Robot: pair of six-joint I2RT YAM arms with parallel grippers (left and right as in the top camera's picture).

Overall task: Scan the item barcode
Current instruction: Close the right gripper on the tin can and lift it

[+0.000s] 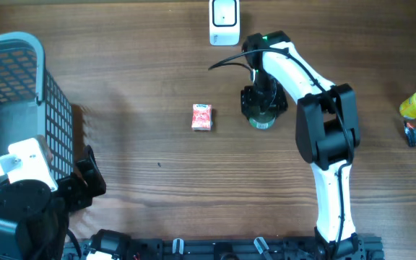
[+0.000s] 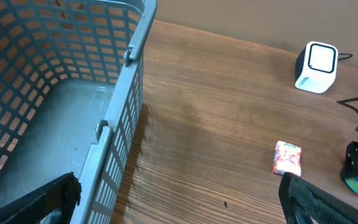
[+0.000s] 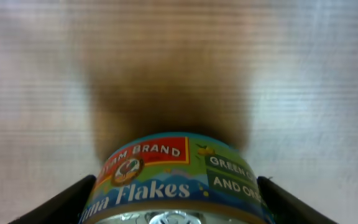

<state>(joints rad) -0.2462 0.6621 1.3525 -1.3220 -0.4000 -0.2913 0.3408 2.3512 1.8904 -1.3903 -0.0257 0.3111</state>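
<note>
Step in hand: pick-up done, presentation to the scanner next, by my read.

- Right gripper (image 1: 263, 107): jaws clamped on the sides of the tuna flakes can (image 3: 179, 168), label facing the wrist camera. Can sits mid-table, just near-right of the barcode scanner (image 1: 224, 22) at the far edge. Can't tell from these views whether the can is off the wood yet.
- Left gripper (image 2: 179, 186): jaws fully apart, empty, parked near-left over the rim of the grey basket (image 2: 132, 53).
- Small red packet (image 1: 202, 117) lies left of the can, untouched.

Next move: lift, carry far-left to the scanner window, rotate until the barcode faces it. Barcode isn't visible in any view, so its side is a guess, likely opposite the brand label or on the base.
</note>
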